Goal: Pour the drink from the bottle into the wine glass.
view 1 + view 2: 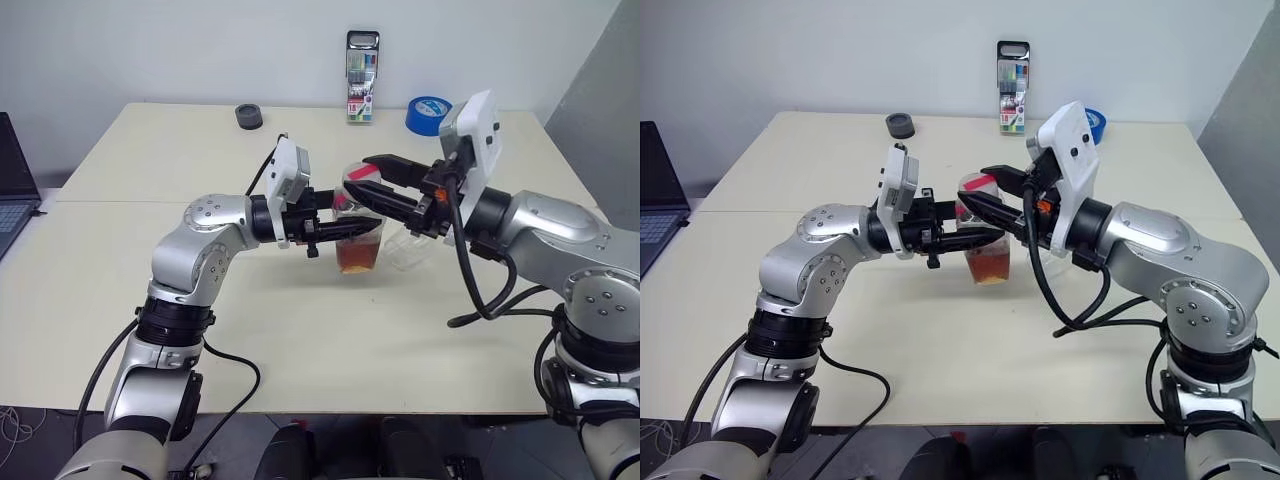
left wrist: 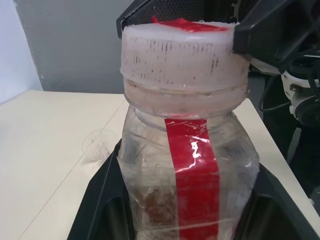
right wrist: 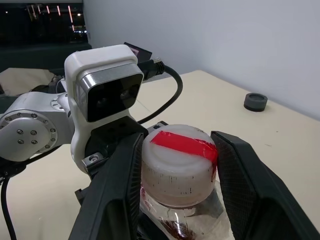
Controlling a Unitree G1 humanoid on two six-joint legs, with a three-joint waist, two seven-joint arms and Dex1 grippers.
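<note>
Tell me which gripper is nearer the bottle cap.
Right. The right gripper brackets the cap; the left gripper grips the bottle lower down, around its body.

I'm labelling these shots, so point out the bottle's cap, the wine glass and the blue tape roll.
bottle cap [image 3: 179, 167], right wrist view, its ribbed side wall.
wine glass [image 1: 412, 248], left eye view, on its clear bowl.
blue tape roll [image 1: 427, 115], left eye view, outer band.
</note>
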